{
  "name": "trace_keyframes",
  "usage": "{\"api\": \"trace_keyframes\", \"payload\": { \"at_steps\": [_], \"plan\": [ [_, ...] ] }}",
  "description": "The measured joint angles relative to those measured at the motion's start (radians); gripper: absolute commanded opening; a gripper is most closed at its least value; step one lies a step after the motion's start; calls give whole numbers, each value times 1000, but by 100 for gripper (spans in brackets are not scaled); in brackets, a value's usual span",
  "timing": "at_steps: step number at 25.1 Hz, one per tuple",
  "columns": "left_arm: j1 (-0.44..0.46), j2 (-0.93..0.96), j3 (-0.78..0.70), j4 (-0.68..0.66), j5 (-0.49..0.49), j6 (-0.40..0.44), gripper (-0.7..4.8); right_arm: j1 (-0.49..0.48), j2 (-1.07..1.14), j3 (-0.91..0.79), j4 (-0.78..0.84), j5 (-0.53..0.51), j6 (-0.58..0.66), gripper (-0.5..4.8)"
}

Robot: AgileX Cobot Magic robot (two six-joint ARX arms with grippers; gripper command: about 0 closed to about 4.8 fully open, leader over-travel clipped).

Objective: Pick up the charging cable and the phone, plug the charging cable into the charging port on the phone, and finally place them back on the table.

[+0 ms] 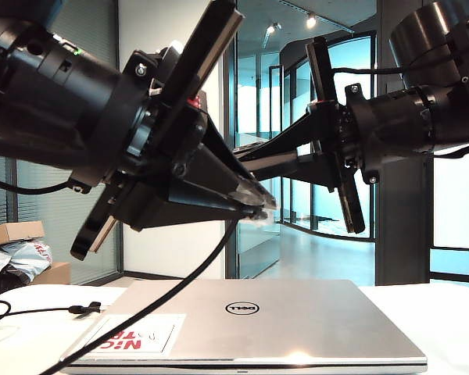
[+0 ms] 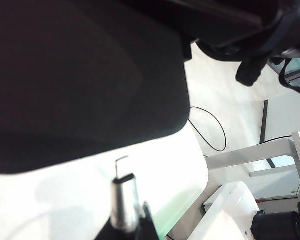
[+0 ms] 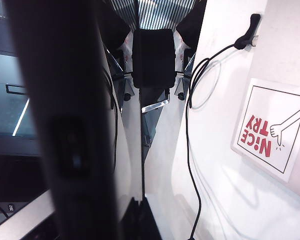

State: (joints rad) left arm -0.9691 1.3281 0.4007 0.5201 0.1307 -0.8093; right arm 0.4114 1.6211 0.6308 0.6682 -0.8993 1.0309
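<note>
Phone sits clamped in the right gripper, just beyond the charging cable plug pinched by the left gripper.

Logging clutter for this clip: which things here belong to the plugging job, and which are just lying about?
Job:
- charging cable, plug end in the left gripper, raised
- phone, held in the right gripper, raised
- table

Lying about:
- laptop with sticker
- cardboard boxes
</note>
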Motion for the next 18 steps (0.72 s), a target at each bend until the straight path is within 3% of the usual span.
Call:
{"api": "trace_keyframes", "payload": {
  "at_steps": [18],
  "plan": [
    [0, 0, 0, 0, 0, 0, -6, 0, 0, 0, 0, -29, 9, -6]
  ]
}}
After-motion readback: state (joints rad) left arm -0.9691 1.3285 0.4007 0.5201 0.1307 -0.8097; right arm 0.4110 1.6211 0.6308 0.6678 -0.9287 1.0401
